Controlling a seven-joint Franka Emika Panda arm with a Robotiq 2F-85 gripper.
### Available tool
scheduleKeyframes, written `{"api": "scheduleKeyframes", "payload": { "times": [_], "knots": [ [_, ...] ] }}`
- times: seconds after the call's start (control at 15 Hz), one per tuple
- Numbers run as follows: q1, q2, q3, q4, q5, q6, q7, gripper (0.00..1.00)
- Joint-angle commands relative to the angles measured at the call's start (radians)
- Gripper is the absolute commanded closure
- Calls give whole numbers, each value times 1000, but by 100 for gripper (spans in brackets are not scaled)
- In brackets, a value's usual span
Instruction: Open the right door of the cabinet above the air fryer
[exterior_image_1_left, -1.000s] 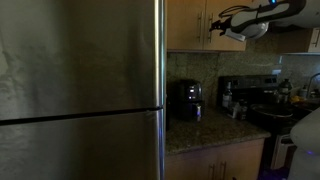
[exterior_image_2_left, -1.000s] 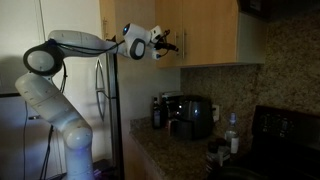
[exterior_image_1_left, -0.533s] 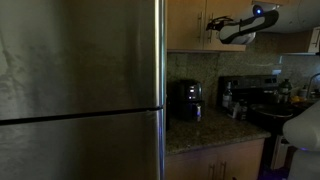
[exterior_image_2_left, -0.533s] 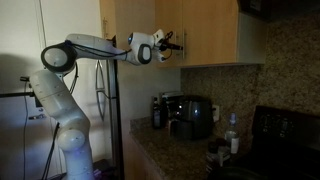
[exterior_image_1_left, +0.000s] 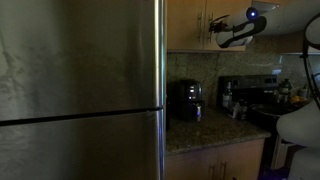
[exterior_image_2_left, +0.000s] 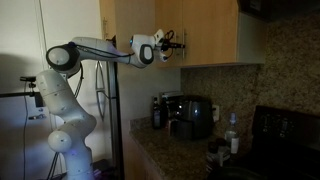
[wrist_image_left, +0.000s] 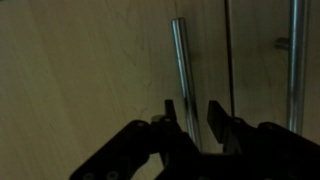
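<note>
Kitchen, fridge (exterior_image_1_left: 80, 90) beside cabinet (exterior_image_2_left: 205, 35); pincer (wrist_image_left: 192, 108) straddling door handle (wrist_image_left: 180, 70), part-spread; clamped or not, cannot tell

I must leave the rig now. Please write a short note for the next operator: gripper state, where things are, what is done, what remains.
Gripper: open, straddling a vertical bar handle; a gap shows on one side, so no firm grip yet.
Things: the cabinet hangs above the air fryer; the right door looks shut.
Done: gripper placed at the handle.
Left: check that it is the right door's handle (the wrist view alone does not settle this), close on it, pull the door open.
</note>
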Motion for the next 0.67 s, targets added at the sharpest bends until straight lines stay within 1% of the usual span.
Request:
{"api": "scheduleKeyframes", "payload": {
  "times": [0.0,0.2,0.33,0.47,0.6],
  "knots": [
    [-120,-10,99,-1,-12,29,24,99],
    [-204,-18,153,-15,-12,45,11,100],
    [-263,-52,177,-23,-9,23,4,99],
    [-316,-107,186,-41,-14,-43,-9,99],
    [-289,-143,141,-55,-20,-91,-42,99]
  ]
}}
